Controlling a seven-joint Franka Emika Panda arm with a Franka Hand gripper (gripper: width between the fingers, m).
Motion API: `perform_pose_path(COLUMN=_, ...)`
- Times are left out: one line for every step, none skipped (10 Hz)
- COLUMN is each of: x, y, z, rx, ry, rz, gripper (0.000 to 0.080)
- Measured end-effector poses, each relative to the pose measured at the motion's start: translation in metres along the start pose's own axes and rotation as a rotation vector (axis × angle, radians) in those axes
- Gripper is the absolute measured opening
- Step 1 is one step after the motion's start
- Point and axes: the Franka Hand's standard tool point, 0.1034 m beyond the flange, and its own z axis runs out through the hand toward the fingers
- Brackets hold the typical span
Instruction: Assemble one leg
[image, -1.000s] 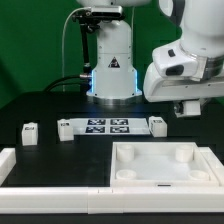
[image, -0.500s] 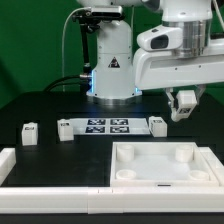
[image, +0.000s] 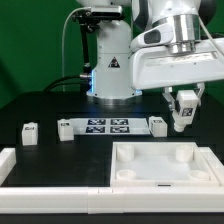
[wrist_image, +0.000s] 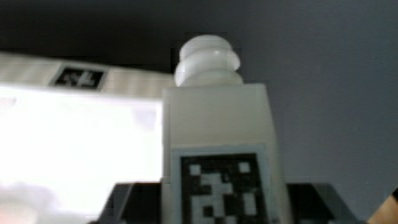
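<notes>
My gripper (image: 181, 114) is shut on a leg (image: 182, 106), a small white block with a tag, and holds it in the air above the table, behind the far right corner of the large white square piece (image: 165, 178). In the wrist view the leg (wrist_image: 217, 120) fills the middle, with its tag toward the camera and its rounded peg pointing away. The dark fingers (wrist_image: 143, 203) press on both of its sides at my gripper (wrist_image: 222, 206). Three more legs stand on the table: one (image: 29, 132) at the exterior view's left, one (image: 64, 128) and one (image: 157, 124) at the ends of the marker board.
The marker board (image: 105, 126) lies in front of the robot base (image: 112, 70). A white raised border (image: 12, 162) runs along the exterior view's left and front edge. The large square piece has corner sockets.
The wrist has turned. The gripper with the leg has moved a little left and slightly up.
</notes>
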Motion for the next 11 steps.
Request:
perform_pose_path(x=0.021, y=0.004, z=0.004, rx=0.001, ry=0.019, rz=-0.024, gripper=0.029)
perform_pose_path(x=0.04, y=0.008, z=0.011, rx=0.002, ry=0.041, rz=-0.03, gripper=0.029)
perform_pose_path(x=0.054, y=0.01, z=0.016, rx=0.002, ry=0.077, rz=-0.025, gripper=0.029)
perform_pose_path(x=0.057, y=0.01, z=0.016, rx=0.001, ry=0.097, rz=-0.044, gripper=0.029)
perform_pose_path(x=0.056, y=0.01, z=0.016, rx=0.001, ry=0.096, rz=-0.044, gripper=0.029)
perform_pose_path(x=0.056, y=0.01, z=0.016, rx=0.001, ry=0.096, rz=-0.044, gripper=0.029)
perform_pose_path(x=0.056, y=0.01, z=0.016, rx=0.001, ry=0.096, rz=-0.044, gripper=0.029)
perform_pose_path(x=0.056, y=0.011, z=0.017, rx=0.001, ry=0.09, rz=-0.05, gripper=0.029)
perform_pose_path(x=0.066, y=0.018, z=0.02, rx=-0.003, ry=0.079, rz=-0.087, gripper=0.029)
perform_pose_path(x=0.086, y=0.029, z=0.027, rx=-0.003, ry=0.071, rz=-0.097, gripper=0.029)
perform_pose_path(x=0.1, y=0.032, z=0.033, rx=-0.002, ry=0.085, rz=-0.095, gripper=0.029)
